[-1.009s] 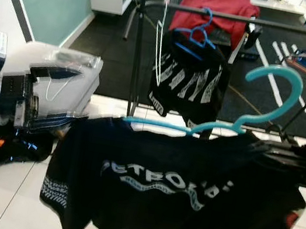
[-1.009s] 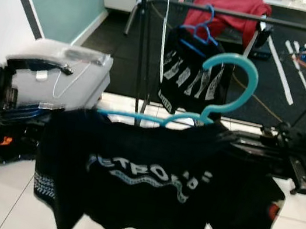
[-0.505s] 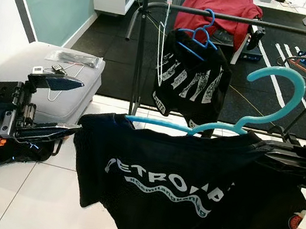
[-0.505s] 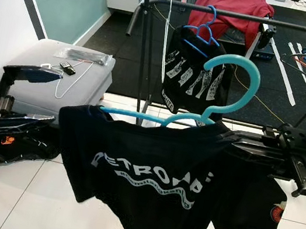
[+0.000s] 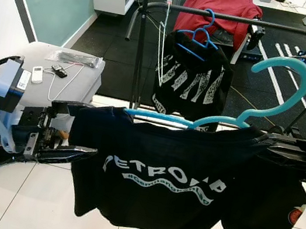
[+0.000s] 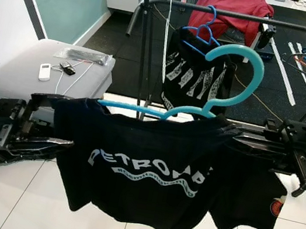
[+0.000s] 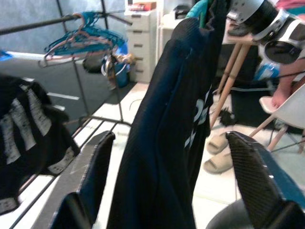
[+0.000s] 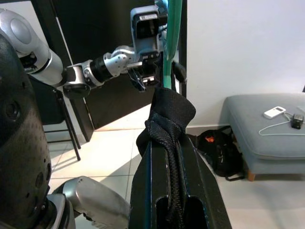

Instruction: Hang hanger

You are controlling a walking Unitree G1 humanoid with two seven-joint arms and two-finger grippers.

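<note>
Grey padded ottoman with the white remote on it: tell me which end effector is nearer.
Left. The left end effector sits just in front of the grey padded ottoman; the right end effector is far across, clamping the black T-shirt.

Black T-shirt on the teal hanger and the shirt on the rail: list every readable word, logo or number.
"PETRONAS", white, across the black T-shirt on the teal hanger.
Smaller white line beneath it: too blurred to read.
Round red badge on its sleeve: too small to read.
White lettering on the hanging black shirt at the clothes rail: folded, unreadable.

Black shirt (image 8: 169, 114) pinched in right gripper (image 8: 174, 210)
</note>
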